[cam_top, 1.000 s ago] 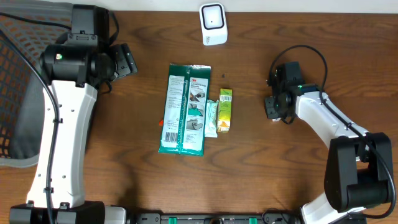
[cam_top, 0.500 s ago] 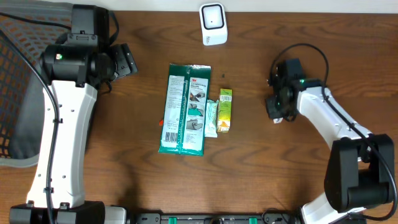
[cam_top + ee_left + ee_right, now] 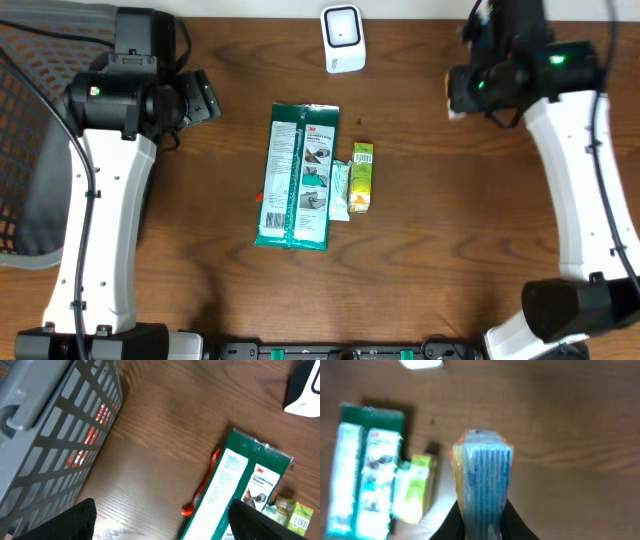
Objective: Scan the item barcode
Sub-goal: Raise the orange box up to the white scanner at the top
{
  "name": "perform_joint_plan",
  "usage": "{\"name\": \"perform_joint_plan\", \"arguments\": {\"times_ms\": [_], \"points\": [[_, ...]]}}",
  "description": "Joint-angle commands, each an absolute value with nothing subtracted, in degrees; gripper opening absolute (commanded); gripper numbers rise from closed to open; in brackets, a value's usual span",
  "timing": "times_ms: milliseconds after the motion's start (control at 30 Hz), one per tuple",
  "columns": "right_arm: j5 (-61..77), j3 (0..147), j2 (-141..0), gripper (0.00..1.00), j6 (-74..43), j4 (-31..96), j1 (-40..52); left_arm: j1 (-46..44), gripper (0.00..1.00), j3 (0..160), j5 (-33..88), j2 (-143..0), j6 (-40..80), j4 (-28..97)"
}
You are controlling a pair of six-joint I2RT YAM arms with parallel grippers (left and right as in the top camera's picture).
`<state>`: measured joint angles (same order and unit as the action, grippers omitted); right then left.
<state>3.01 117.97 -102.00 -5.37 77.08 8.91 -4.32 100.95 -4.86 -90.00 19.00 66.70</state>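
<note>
From above, we see the left gripper [image 3: 205, 100] at the left of the table [image 3: 450, 250], beside a grey basket [image 3: 25, 150]. The right gripper [image 3: 460, 90] hangs near the far right, to the right of the white scanner [image 3: 343, 38]; what it carries is too blurred to make out here. In the middle of the table lie a green package [image 3: 297, 175], a pale sachet [image 3: 339, 190] touching its right edge, and a yellow-green box [image 3: 361, 178] touching the sachet

In the left wrist view, we find the fingers [image 3: 77, 522] spread wide with bare wood and the green package's left edge between them. The basket is at the left, the green package at the lower right, and a corner of the scanner at the top right

In the right wrist view, we see the fingers [image 3: 515, 527] clamped on a packet [image 3: 482, 475] with orange edges and blue stripes. It is held edge-on above the wood, to the right of the box and the green package, with the scanner's edge at the top left
</note>
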Motion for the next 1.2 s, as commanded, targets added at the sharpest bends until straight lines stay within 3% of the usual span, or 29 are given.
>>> {"name": "perform_joint_plan", "arguments": {"times_ms": [0, 133, 233, 933, 1167], "points": [[4.82, 131.81, -108.22, 0.01, -6.81, 81.91, 10.61, -4.14, 0.85, 101.23, -5.63, -90.19, 18.02, 66.81], [4.82, 150.17, -118.54, 0.01, -6.76, 88.99, 13.41, -4.14, 0.85, 101.23, -5.63, -90.19, 18.02, 66.81], [4.86, 157.12, -125.45, 0.01, -5.52, 87.31, 16.34, -4.14, 0.85, 101.23, -5.63, -90.19, 18.02, 66.81], [-0.99, 157.01, -151.92, 0.01, -3.81, 46.13, 21.43, -4.14, 0.85, 101.23, -5.63, -90.19, 18.02, 66.81], [-7.44, 156.97, -153.36, 0.01, -3.77, 44.05, 22.35, -4.14, 0.85, 101.23, -5.63, -90.19, 18.00, 66.81]]}}
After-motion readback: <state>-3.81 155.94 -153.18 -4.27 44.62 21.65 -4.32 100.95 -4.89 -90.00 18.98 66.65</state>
